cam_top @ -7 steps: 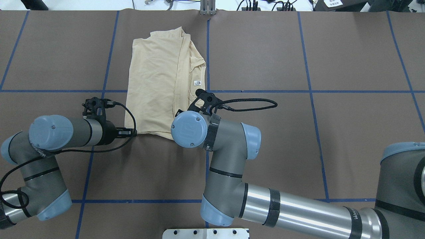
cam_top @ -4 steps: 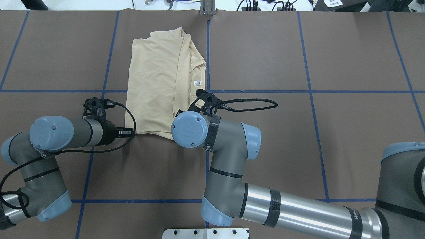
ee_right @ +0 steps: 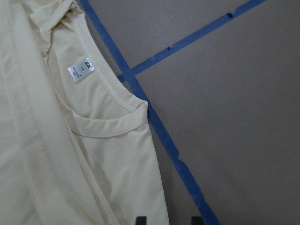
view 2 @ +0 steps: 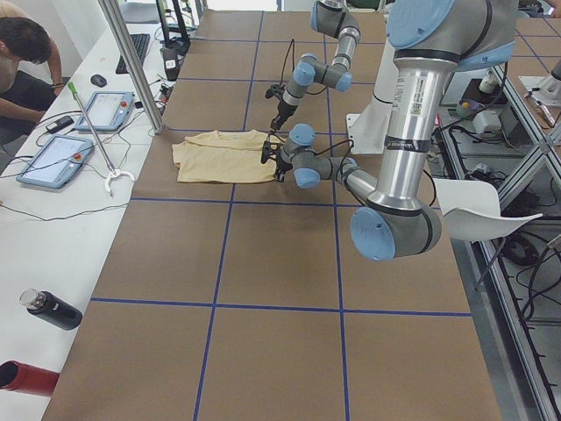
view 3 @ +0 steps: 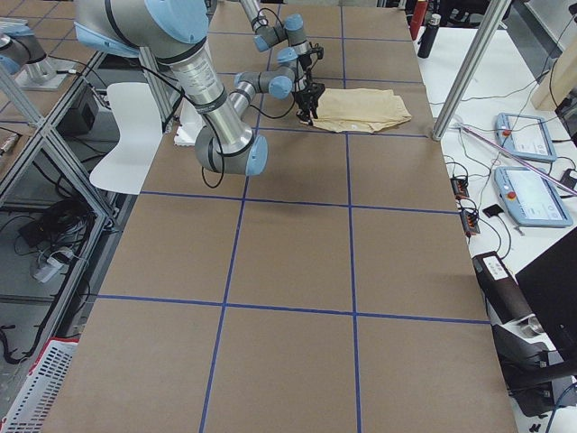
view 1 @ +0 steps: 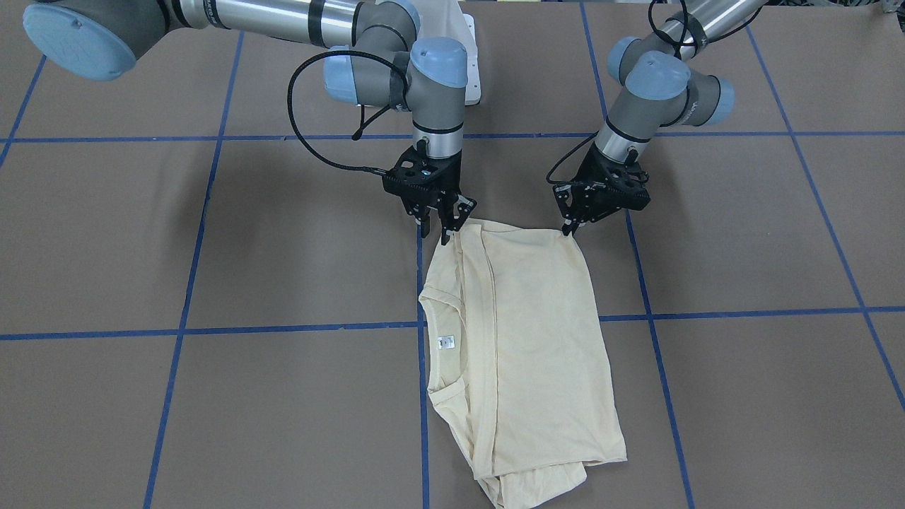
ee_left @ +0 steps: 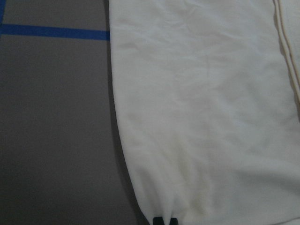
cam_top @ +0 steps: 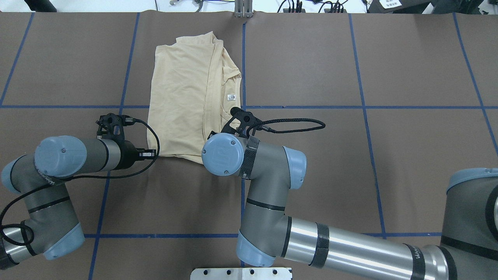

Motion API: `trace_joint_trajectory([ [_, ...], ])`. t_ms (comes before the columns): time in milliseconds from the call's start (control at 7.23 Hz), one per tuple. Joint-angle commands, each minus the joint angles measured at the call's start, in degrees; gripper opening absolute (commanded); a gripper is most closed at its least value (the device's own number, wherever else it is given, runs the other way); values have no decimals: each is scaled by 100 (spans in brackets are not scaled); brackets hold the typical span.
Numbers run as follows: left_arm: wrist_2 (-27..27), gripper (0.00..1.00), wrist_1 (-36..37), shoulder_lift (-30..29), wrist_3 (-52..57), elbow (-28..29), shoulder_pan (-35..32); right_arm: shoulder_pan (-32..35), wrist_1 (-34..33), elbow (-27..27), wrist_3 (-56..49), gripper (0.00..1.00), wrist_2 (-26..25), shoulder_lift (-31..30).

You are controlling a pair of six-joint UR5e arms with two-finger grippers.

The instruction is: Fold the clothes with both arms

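The cream-yellow shirt (cam_top: 183, 97) lies folded lengthwise on the brown table, back side up, with the print hidden. Its neck label (view 1: 445, 343) faces up. My left gripper (view 1: 567, 229) is shut on the shirt's near hem corner, low at the table; the left wrist view shows its tips (ee_left: 164, 220) pinched together on the cloth (ee_left: 201, 117). My right gripper (view 1: 444, 230) is open at the other near corner. In the right wrist view its fingers (ee_right: 140, 219) straddle the shirt's edge (ee_right: 154, 187). In the overhead view the right wrist hides its gripper.
Blue tape lines (cam_top: 303, 107) divide the table. A metal post (cam_top: 244, 9) stands at the far edge beyond the shirt. The white pedestal base (cam_top: 241, 273) is at the near edge. An operator (view 2: 26, 53) and tablets (view 2: 53, 158) are on the side bench.
The right wrist has shifted slightly toward the robot and its cable loop has moved with it. The left gripper has stayed in place. The shirt lies as before.
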Motion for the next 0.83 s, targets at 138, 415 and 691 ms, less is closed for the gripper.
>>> trace_joint_trajectory([
  [138,1,0,0,-1,0,-10,0,-141,-8,-20,7,51,-30,32],
  [415,10,0,-9,-1,0,-10,0,-220,1,-107,129,61,-224,85],
  [691,10,0,0,8,0,-54,0,-221,1,-396,313,61,-276,312],
])
